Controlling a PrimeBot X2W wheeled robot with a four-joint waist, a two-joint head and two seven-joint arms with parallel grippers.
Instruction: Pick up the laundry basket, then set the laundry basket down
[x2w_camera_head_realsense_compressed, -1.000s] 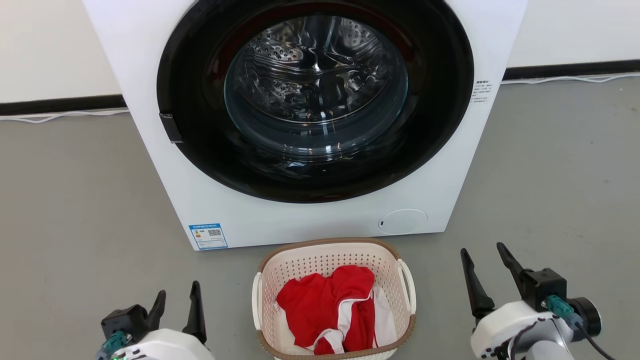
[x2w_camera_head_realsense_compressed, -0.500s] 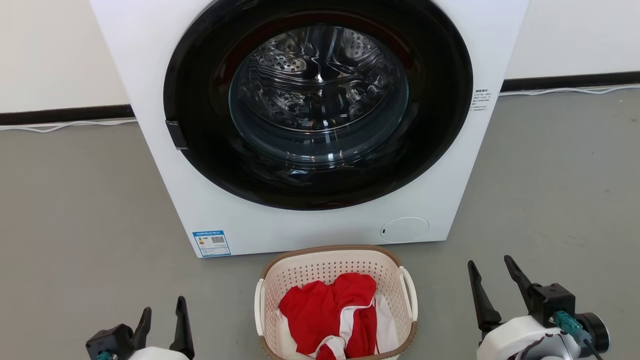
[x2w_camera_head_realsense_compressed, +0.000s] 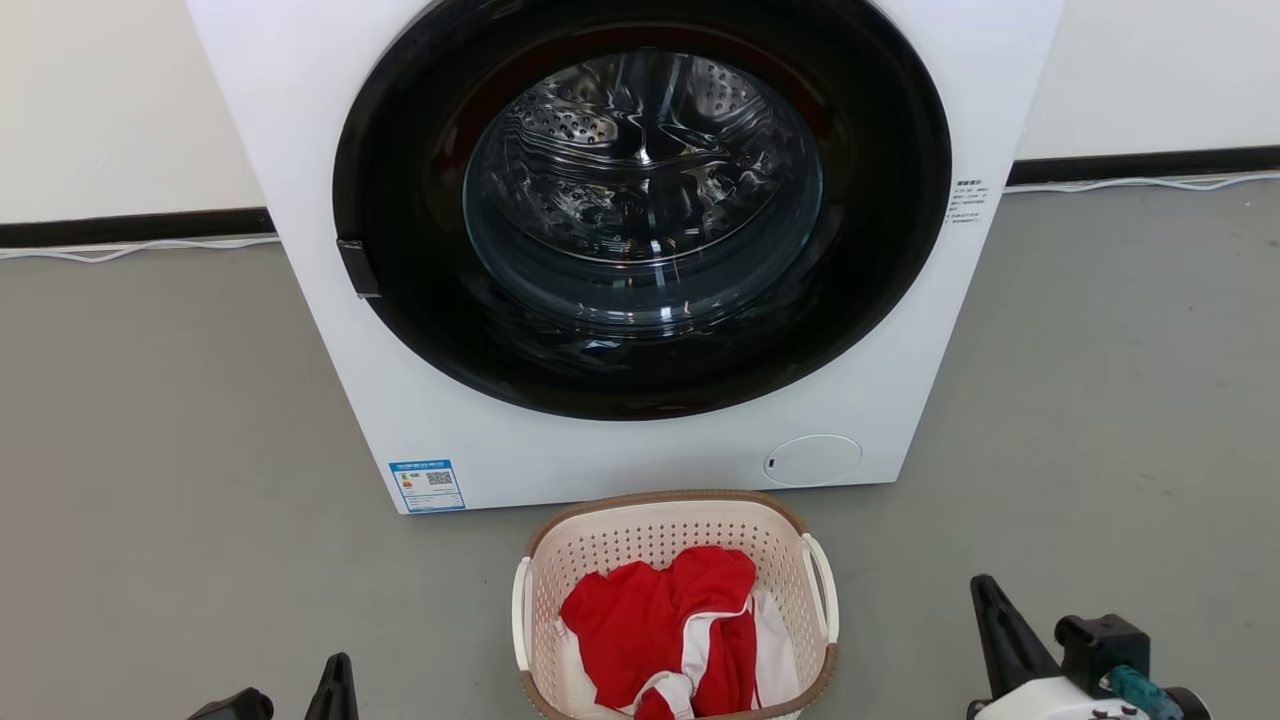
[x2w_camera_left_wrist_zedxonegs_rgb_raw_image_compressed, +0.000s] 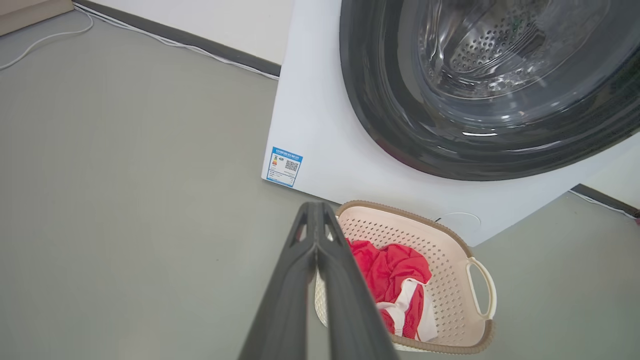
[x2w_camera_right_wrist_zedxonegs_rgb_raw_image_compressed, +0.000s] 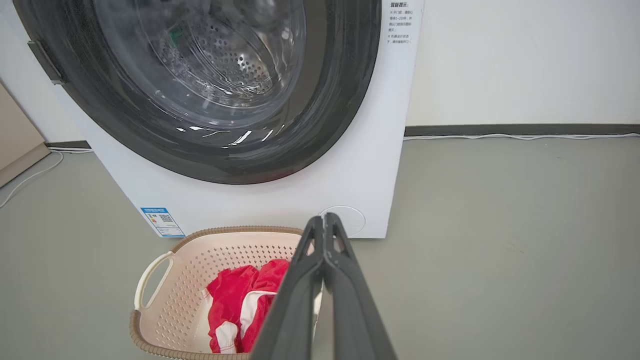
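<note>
Left claw (x2w_camera_left_wrist_zedxonegs_rgb_raw_image_compressed: 316, 206) and right claw (x2w_camera_right_wrist_zedxonegs_rgb_raw_image_compressed: 324, 217) low, either side of the laundry basket (x2w_camera_head_realsense_compressed: 660, 530), both clenched, empty.

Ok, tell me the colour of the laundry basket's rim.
Brown; the laundry basket rim shows best in the left wrist view.

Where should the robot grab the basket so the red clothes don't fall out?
By its two white handles: left claw on the left handle, right claw on the right handle, each coming in from its own side. The basket sits upright on the floor with a loop on each side, so lifting both together should keep it level.
</note>
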